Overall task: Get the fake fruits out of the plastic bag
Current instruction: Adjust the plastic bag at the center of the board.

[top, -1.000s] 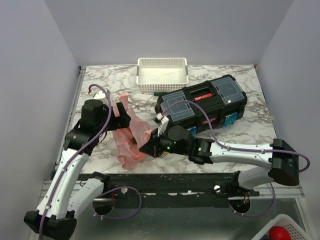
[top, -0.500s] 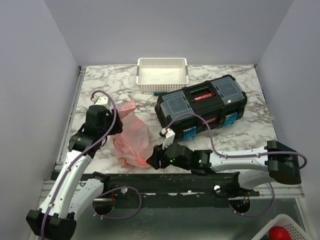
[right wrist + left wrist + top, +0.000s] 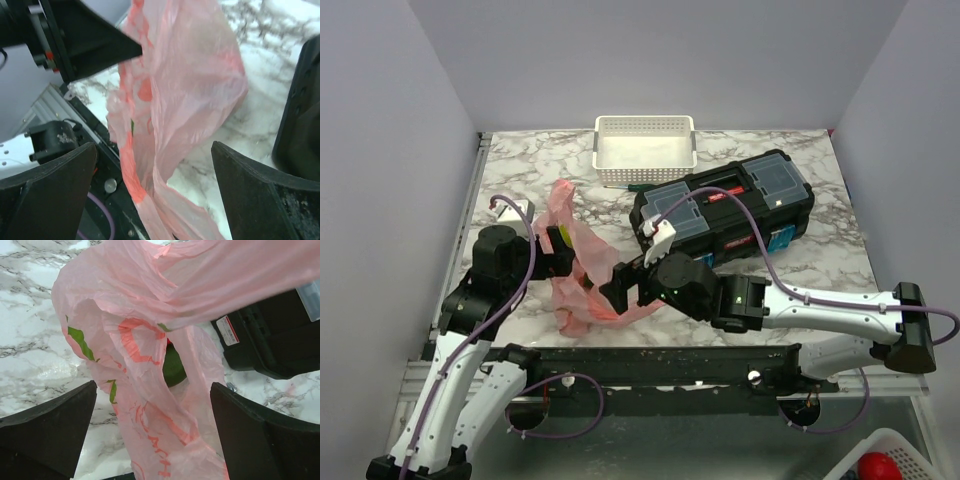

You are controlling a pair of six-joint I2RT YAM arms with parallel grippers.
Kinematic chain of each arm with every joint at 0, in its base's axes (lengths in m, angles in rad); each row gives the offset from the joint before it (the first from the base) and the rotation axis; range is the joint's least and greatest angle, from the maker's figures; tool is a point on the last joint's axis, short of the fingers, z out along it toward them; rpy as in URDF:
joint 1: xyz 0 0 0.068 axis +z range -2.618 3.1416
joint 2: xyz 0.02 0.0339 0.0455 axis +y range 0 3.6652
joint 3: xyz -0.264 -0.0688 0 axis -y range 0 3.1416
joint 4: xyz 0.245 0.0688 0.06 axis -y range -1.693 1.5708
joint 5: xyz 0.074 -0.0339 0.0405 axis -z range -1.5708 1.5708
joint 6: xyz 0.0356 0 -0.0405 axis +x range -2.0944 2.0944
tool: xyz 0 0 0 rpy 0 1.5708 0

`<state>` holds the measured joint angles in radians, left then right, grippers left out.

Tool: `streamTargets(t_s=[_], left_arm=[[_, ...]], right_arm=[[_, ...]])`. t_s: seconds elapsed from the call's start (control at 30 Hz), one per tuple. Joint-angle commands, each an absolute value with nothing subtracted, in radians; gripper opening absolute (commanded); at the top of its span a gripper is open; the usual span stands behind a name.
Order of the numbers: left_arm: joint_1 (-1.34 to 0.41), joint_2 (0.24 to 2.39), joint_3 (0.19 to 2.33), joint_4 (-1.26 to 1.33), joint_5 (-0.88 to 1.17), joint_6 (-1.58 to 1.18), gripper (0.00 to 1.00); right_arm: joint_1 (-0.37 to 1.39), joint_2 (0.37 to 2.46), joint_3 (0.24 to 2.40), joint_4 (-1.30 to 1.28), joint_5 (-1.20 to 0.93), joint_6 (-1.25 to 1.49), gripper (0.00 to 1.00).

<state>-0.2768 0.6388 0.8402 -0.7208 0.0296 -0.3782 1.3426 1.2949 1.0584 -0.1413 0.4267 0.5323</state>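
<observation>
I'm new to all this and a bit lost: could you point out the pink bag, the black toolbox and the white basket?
pink bag (image 3: 588, 255), overhead view, its crumpled middle.
black toolbox (image 3: 715, 212), overhead view, centre of its lid.
white basket (image 3: 645, 158), overhead view, its front wall.
</observation>
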Motion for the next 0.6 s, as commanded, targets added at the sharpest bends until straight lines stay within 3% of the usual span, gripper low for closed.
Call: streamTargets(t_s=[0.0,0.1,0.17,0.3,0.47,0.57], left_arm=[[-0.276,0.605,0.86,-0.775,0.026,-0.415,0.93],[-0.276,0.598,0.838,-0.77,0.018,-0.429,0.87],[-0.276,0.603,0.82,-0.763,0.012,-0.434,0.8],[-0.276,0.637,0.814,-0.759,-0.02,-0.44,0.63],[-0.275,0.694,0.829,-0.78,-0.089,-0.432,0.51],[-0.273,0.715,0.834,-0.791,-0.117,-0.43,0.46]], right_arm=[[1.348,1.299,1.165,-0.222,0.51,0.4,1.0],[1.348,1.336,1.244,-0.219,0.508,0.363,1.0],[1.348,1.371,1.287,-0.193,0.465,0.339,0.94],[1.347,1.476,1.343,-0.112,0.321,0.328,0.74],[1.347,1.619,1.378,-0.05,0.315,0.352,0.4],[1.344,1.689,1.391,-0.012,0.306,0.353,0.31]])
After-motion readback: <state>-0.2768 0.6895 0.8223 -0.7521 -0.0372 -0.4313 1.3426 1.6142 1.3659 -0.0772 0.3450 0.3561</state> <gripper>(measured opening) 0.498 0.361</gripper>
